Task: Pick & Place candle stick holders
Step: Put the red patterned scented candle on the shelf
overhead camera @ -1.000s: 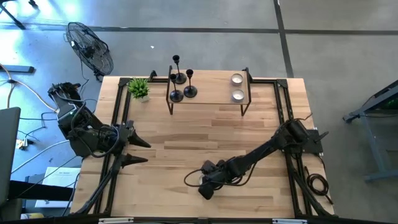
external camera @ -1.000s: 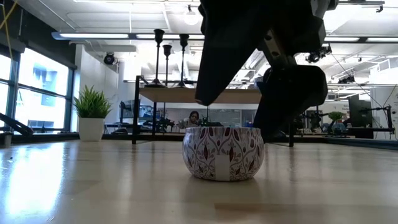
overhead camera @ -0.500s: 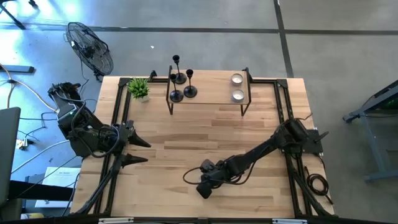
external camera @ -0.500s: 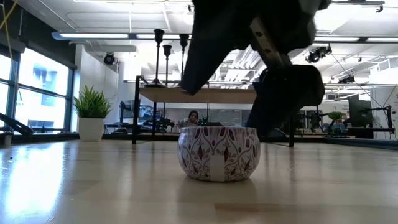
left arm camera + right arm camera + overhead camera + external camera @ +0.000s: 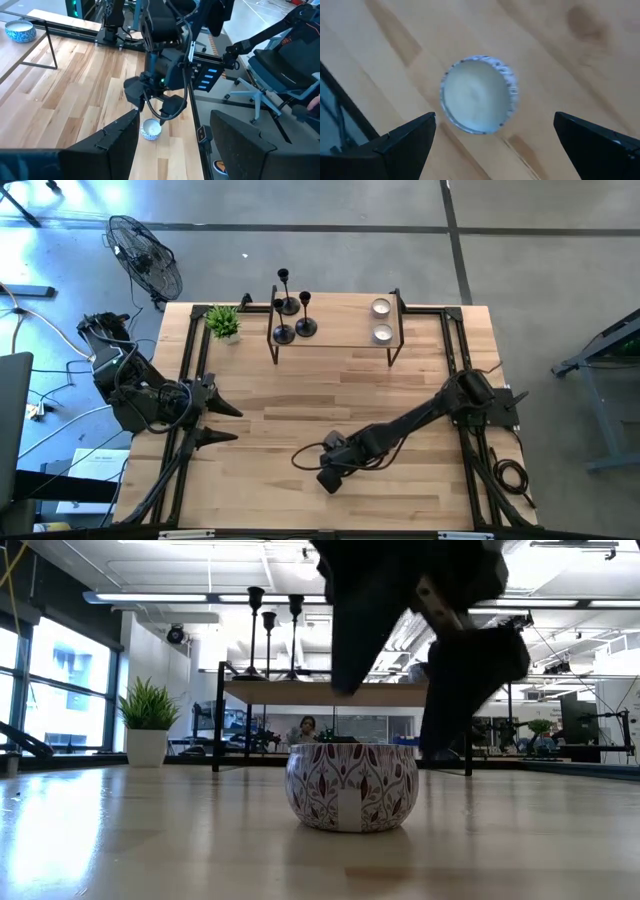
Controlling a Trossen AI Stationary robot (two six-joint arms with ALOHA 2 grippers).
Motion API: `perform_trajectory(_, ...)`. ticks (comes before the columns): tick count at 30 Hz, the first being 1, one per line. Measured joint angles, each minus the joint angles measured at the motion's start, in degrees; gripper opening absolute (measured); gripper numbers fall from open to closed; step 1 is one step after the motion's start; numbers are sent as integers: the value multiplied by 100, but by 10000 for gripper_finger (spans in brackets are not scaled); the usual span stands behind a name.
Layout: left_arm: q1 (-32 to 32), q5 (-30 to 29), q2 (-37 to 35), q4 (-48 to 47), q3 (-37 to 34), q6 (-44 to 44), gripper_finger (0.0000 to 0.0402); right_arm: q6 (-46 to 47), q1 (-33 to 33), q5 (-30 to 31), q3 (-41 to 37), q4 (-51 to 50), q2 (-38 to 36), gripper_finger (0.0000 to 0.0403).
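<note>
Near the front middle of the table: your right gripper (image 5: 328,476) hangs over a small candle cup (image 5: 352,787).
Right gripper: its two fingers (image 5: 405,140) are spread wide, one on each side of the cup. They do not touch it. You hold nothing.
Candle cup: it is round, white with a leaf pattern, and white inside. It stands upright on the wooden table (image 5: 270,480).
Left gripper (image 5: 225,423): it waits at the left edge of the table. Its fingers are apart and empty.
Candle stick holders (image 5: 290,310): you can see three black ones on the left end of the little shelf (image 5: 335,335) at the far side. They stand close together.
Other cups (image 5: 381,320): two more round cups sit on the right end of that shelf.
Plant (image 5: 224,323): a small green one stands left of the shelf.
</note>
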Motion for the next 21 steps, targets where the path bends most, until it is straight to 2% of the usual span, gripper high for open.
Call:
perform_trajectory(12, 0, 9, 0, -98, 0, -8, 239, -566, -57, 395, 2217, -2377, -15, 399)
perform_trajectory(17, 0, 15, 2, -149, 0, -44, 239, -317, -137, 335, 2418, -2682, -16, 399)
perform_trajectory(21, 0, 15, 2, -162, 0, -46, 239, -270, -232, 99, 2418, -2453, 110, 399)
